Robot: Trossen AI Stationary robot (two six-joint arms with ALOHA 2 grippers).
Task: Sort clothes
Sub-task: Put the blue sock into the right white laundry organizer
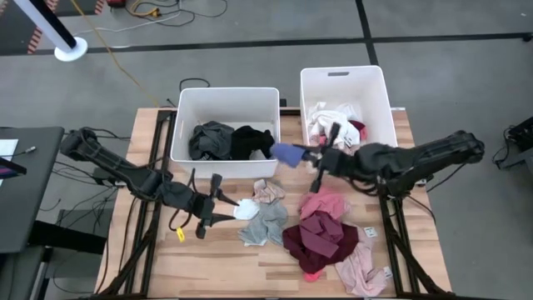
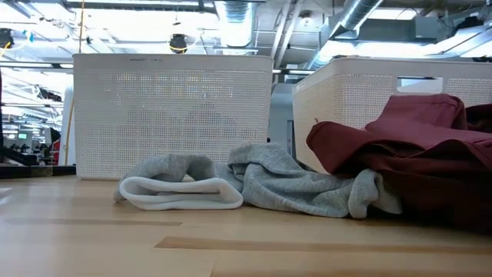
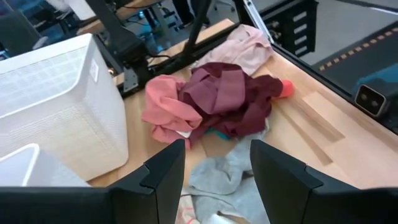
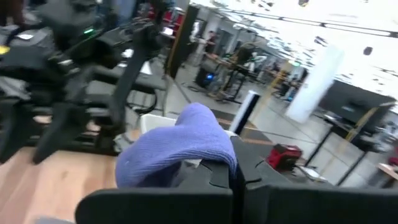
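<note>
The clothes lie in a loose pile on the wooden table: a white piece (image 1: 246,209), a grey one (image 1: 265,225), a pink one (image 1: 325,204), a maroon one (image 1: 321,242) and a pale pink one (image 1: 362,268). My left gripper (image 1: 226,208) hovers open just left of the white piece; its fingers (image 3: 168,171) frame the grey garment (image 3: 227,177) without touching it. My right gripper (image 1: 310,156) is raised between the two bins, shut on a blue garment (image 1: 287,154). The left bin (image 1: 185,125) holds black and dark grey clothes, the right bin (image 1: 379,100) white and maroon ones. My right gripper pinches a bunched part of the blue garment (image 4: 205,155) between its two shut fingers. The fingers are level and point toward the table's left side. The garment bulges out past the fingertips and is lifted clear of the table, by the left bin's near right corner.
Both white bins stand side by side at the table's far edge, with a narrow gap between them. In the low view the white piece (image 2: 181,192), the grey one (image 2: 292,181) and the maroon one (image 2: 415,150) lie in front of the bins. Bare wood shows at the near left.
</note>
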